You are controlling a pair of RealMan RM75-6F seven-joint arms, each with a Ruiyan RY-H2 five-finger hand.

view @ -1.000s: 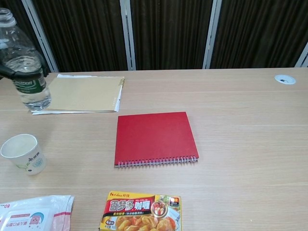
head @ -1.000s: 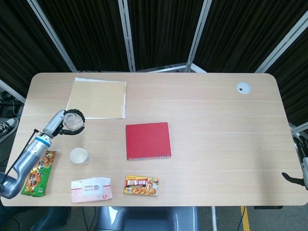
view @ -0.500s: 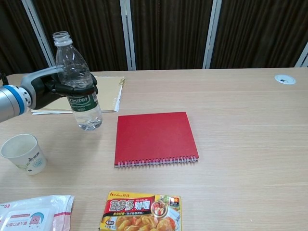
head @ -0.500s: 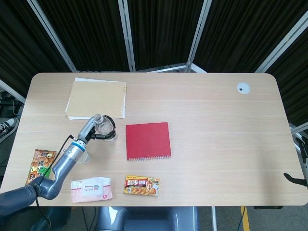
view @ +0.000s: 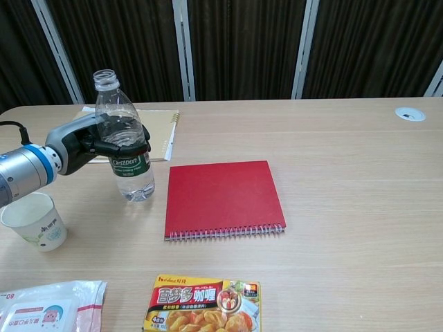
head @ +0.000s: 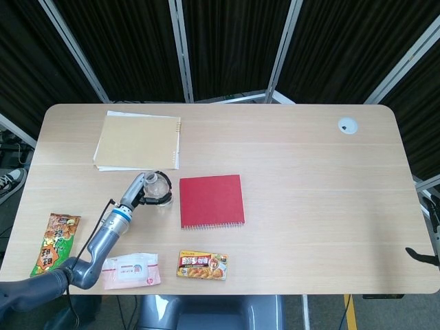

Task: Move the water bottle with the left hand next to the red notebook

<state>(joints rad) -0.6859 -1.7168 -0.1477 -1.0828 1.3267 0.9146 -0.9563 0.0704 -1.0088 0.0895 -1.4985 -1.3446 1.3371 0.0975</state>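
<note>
1. The water bottle (view: 124, 138) stood upright with no cap, just left of the red notebook (view: 221, 197), with a narrow strip of table (view: 346, 173) showing between them.
2. The left hand (view: 93, 144) was clamped around the bottle's middle, fingers (view: 128, 146) wrapped over the top of its green label; in the head view the same hand (head: 141, 191) ringed the bottle (head: 157, 190) from the left.
3. Whether the bottle's base touched the table could not be told.
4. Behind the hand lay a tan notebook (view: 124, 135) on some white sheets.
5. Below the forearm, nearer the robot, stood a paper cup (view: 33, 220).
6. Further toward the robot lay a pack of wipes (view: 45, 308) and, to its right, a curry box (view: 203, 304).
7. A snack packet (head: 56, 242) lay far left of the arm.
8. The right hand was partly in view at the right edge of the head view.
</note>
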